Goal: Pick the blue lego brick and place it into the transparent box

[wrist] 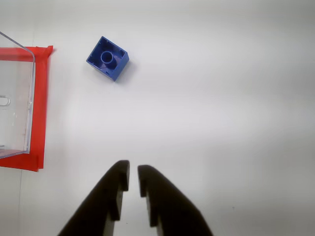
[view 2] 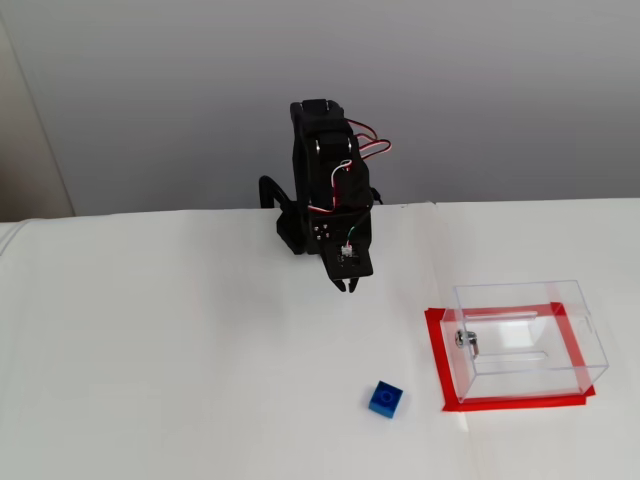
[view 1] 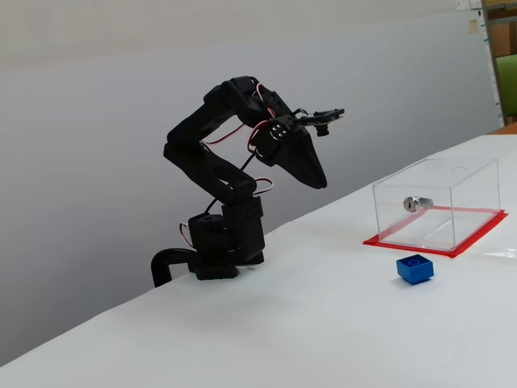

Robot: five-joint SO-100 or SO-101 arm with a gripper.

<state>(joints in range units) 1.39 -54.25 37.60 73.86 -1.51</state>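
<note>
resting untouched on the table just beside the transparent box [view 2: 525,340], the blue lego brick [view 2: 385,399] awaits pickup. gripper [wrist: 133,173] hangs well apart from it, jaws nearly together, empty. every step remains.

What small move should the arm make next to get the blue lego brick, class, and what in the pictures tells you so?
Probably reach forward and down toward the blue lego brick, opening the jaws on the way. The gripper hangs above the table, nearly closed and empty, well short of the brick. The brick lies free on the white table, beside the transparent box, not in it.
</note>
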